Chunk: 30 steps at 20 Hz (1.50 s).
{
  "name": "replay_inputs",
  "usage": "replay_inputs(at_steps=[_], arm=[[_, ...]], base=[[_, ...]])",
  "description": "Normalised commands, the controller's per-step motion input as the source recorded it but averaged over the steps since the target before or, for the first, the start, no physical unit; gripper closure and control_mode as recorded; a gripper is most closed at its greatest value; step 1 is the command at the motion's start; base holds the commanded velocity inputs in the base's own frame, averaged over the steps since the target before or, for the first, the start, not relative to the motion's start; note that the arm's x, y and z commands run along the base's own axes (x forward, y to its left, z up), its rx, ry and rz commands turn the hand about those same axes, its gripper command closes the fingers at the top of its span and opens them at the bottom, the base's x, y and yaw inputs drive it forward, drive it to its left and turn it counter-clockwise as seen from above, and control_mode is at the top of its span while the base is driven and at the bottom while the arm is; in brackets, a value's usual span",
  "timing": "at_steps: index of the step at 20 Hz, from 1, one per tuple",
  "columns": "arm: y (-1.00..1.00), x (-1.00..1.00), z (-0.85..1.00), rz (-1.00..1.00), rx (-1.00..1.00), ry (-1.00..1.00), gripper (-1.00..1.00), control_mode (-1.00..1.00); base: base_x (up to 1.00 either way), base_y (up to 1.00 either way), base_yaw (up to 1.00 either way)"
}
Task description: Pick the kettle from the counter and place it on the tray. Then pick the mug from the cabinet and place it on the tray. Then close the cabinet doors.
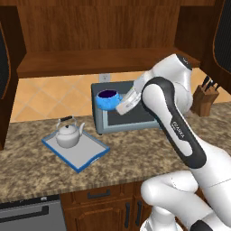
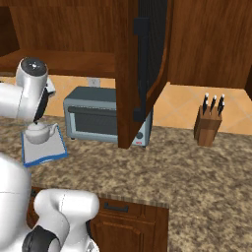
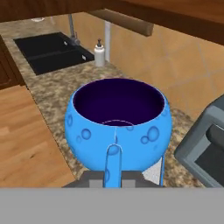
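My gripper [image 1: 122, 106] is shut on the handle of the blue mug [image 1: 108, 99] and holds it upright in the air in front of the toaster oven. In the hand view the mug [image 3: 118, 124] is close up, with its dark inside showing and its handle between the jaws of my gripper [image 3: 113, 176]. The white-grey kettle [image 1: 68, 134] stands on the blue-rimmed tray [image 1: 85, 159] on the counter [image 1: 144, 153], left of and below the mug. The kettle [image 2: 39, 132] and tray [image 2: 47, 150] also appear in the right base view. The cabinet [image 1: 90, 61] is open, with its doors [image 2: 142, 74] swung out.
A grey toaster oven [image 1: 126, 118] stands at the back of the counter behind the mug. A knife block [image 1: 204, 100] is to its right. The hand view shows a black sink [image 3: 50, 52] and a soap bottle [image 3: 100, 54] further along the counter.
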Motion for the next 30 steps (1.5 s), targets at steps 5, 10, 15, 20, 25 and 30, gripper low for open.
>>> replay_inputs(at_steps=[5,10,15,20,25,30], arm=[[0.32,-0.30,-0.82,0.03,-0.02,0.01,1.00,-1.00],[0.18,0.04,-0.76,0.01,-0.01,0.17,1.00,-1.00],[0.04,0.12,-0.72,0.00,-0.04,0.13,1.00,-1.00],[0.11,0.69,-0.49,-0.02,-0.03,0.10,1.00,-1.00],[0.24,0.54,-0.49,0.00,-0.02,0.01,1.00,-1.00],[0.27,0.49,-0.35,0.00,-0.07,0.00,1.00,-1.00]], base=[[0.00,0.00,0.00],[0.00,0.00,0.00],[0.00,0.00,0.00],[0.00,0.00,0.00],[0.00,0.00,0.00],[0.00,0.00,0.00]])
